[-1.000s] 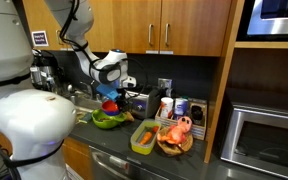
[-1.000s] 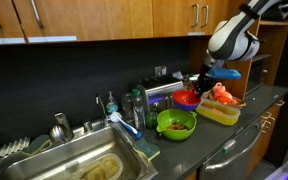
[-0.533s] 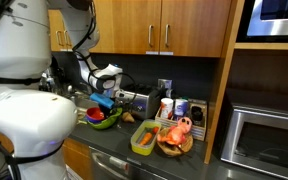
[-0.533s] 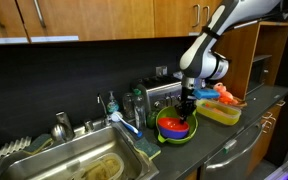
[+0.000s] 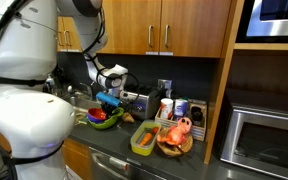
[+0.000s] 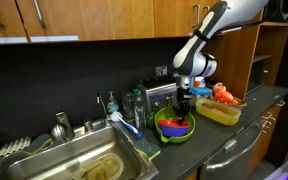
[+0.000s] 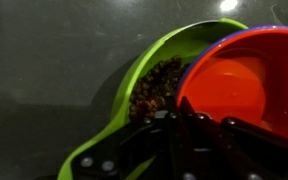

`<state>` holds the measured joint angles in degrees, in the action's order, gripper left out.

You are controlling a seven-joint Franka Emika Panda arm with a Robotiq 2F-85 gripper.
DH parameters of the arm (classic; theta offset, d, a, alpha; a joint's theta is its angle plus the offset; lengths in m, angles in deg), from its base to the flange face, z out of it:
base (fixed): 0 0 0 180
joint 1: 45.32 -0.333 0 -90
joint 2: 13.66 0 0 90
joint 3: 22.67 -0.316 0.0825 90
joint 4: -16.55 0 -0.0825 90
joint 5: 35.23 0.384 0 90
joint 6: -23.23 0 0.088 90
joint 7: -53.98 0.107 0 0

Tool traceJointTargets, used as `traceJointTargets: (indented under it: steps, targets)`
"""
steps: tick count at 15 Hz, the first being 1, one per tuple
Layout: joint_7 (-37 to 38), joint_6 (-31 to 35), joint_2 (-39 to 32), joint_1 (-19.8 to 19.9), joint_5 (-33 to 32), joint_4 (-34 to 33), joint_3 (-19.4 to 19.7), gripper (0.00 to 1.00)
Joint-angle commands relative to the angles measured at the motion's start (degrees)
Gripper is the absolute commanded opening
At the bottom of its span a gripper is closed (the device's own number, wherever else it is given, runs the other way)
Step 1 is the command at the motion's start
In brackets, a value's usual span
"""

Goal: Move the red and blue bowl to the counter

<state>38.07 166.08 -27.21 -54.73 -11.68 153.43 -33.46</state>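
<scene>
Directly under the gripper (image 6: 183, 106), which is clamped tight on its rim, the bowl (image 7: 239, 85) sits in or over the green bowl (image 7: 149, 85). It is gripped but not yet on the counter (image 7: 44, 70).

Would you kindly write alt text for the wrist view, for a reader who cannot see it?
The gripper, entering from the bottom edge, pinches the near rim of the red and blue bowl, which overlaps the larger lime-green bowl. Dark brown bits lie in that bowl; the dark grey counter fills the rest.
</scene>
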Motion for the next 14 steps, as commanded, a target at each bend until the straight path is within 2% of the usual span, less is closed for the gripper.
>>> traceJointTargets:
  steps: [1, 9, 14]
  targets:
    - [-0.25, -1.95, -2.60, 1.14, -2.37, -2.42, -1.26, 0.02]
    - [1.49, 0.37, 1.83, 0.27, -5.98, 1.49, -1.86, 0.02]
    - [1.12, 1.90, 3.72, 0.54, -5.42, 2.68, -2.33, 0.02]
